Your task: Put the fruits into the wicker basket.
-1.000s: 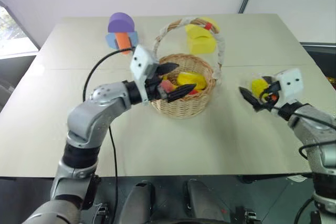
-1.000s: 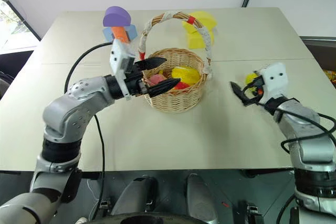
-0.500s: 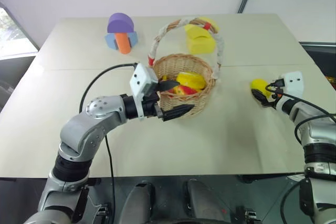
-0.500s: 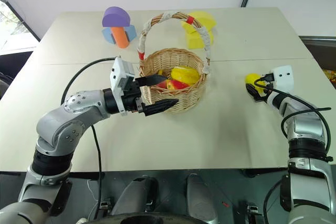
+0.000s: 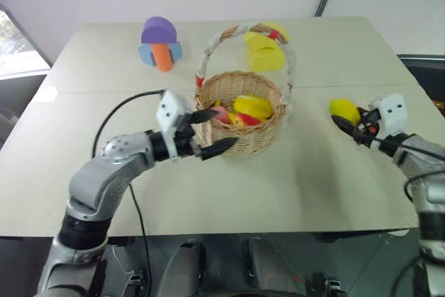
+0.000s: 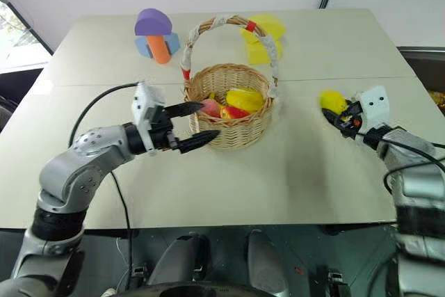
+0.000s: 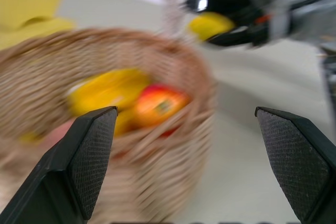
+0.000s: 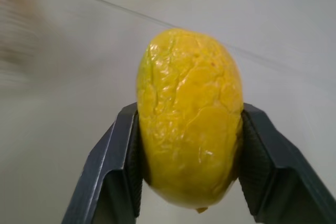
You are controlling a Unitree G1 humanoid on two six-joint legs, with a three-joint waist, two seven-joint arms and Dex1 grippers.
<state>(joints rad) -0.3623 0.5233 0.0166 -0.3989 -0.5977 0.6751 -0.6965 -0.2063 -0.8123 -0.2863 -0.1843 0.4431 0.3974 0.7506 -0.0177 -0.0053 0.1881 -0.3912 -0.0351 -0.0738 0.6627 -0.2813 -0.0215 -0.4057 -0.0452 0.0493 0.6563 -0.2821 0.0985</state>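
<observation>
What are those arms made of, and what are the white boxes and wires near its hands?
Silver-grey metal segments with black joints. Each wrist carries a small white box. The left gripper and right gripper each have two black, pointed, textured fingers. Black cables loop along both arms.

No readable text, labels, brands, numbers or signs in any view. Nothing legible anywhere.
</observation>
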